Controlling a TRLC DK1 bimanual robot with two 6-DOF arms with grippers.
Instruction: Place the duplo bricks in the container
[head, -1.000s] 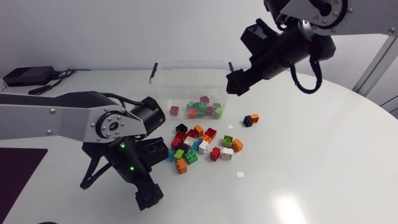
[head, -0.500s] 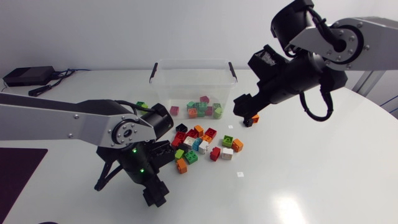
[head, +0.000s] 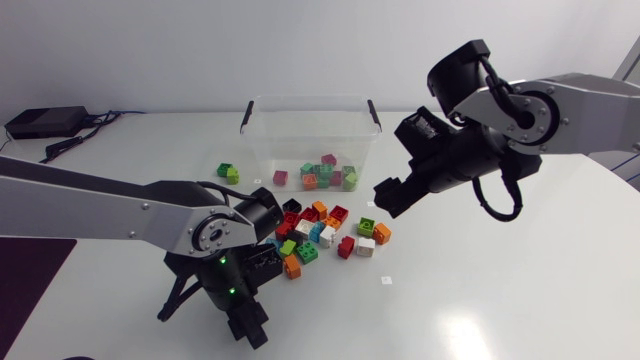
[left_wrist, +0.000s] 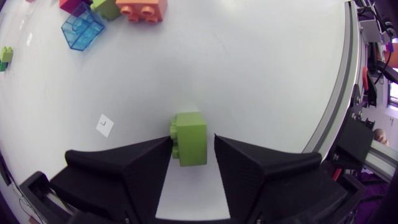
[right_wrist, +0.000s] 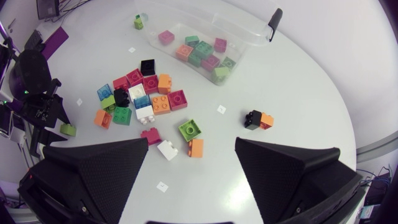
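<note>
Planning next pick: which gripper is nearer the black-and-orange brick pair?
Right: right gripper hangs close by the pair; left gripper is across the brick pile, straddling a lime brick.

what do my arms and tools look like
The left arm and right arm have silver-grey links, black joints. Matte black left tool and right tool, two broad wedge fingers. Black cable loops off the right; green lights on the left.

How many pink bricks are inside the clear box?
3. In the container, one pink brick lies at the heap's left end, one toward the far wall, one among the green bricks. Others may be hidden underneath.
</note>
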